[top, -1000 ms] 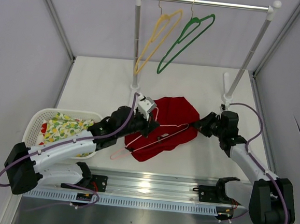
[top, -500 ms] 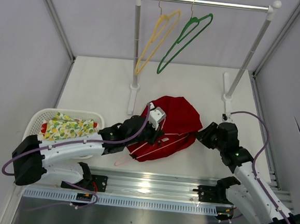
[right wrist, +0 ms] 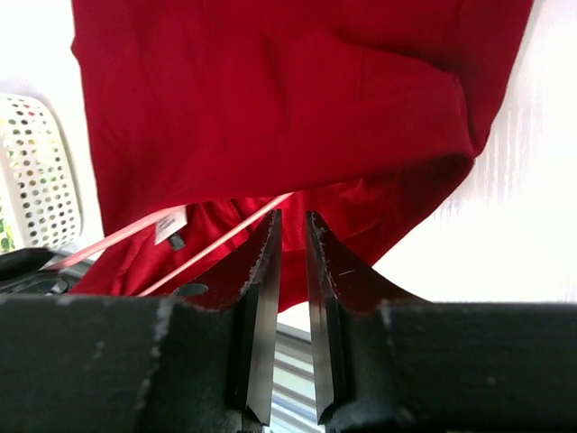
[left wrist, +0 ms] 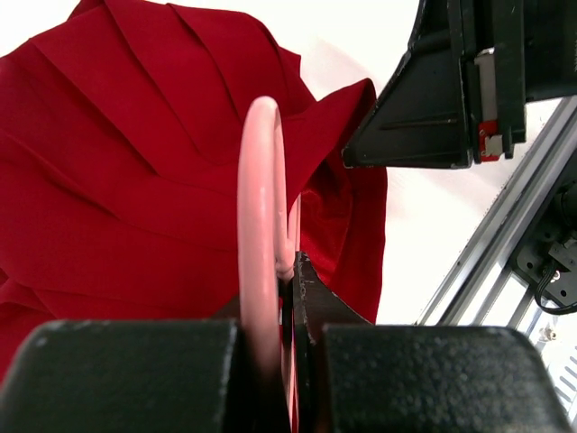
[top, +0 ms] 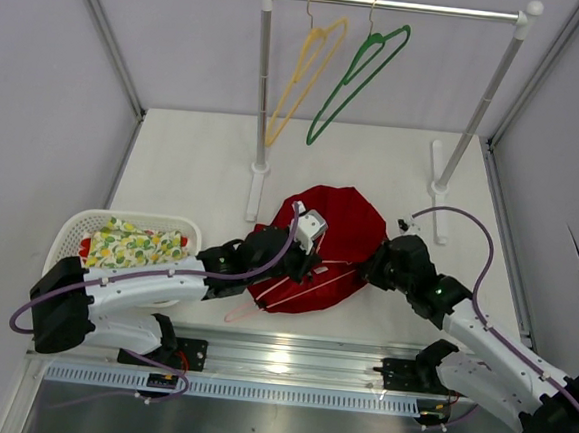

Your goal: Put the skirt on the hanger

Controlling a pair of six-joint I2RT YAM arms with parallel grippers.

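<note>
Judging it barely begun: the skirt (top: 341,226) lay bunched mid-worktop toward the near edge, with the hanger (left wrist: 261,198) slanting across its near part; whether an arm had entered the waist I could not tell. The left gripper (left wrist: 287,271) was clamped on the hanger's wire. The right gripper (right wrist: 293,221) stood at the right hem, jaws slightly apart, holding nothing.

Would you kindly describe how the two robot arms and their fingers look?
The left arm and right arm both have white shells with black joints and bases. A purple cable loops along each. The fingers are black, wedge-shaped blades.
</note>
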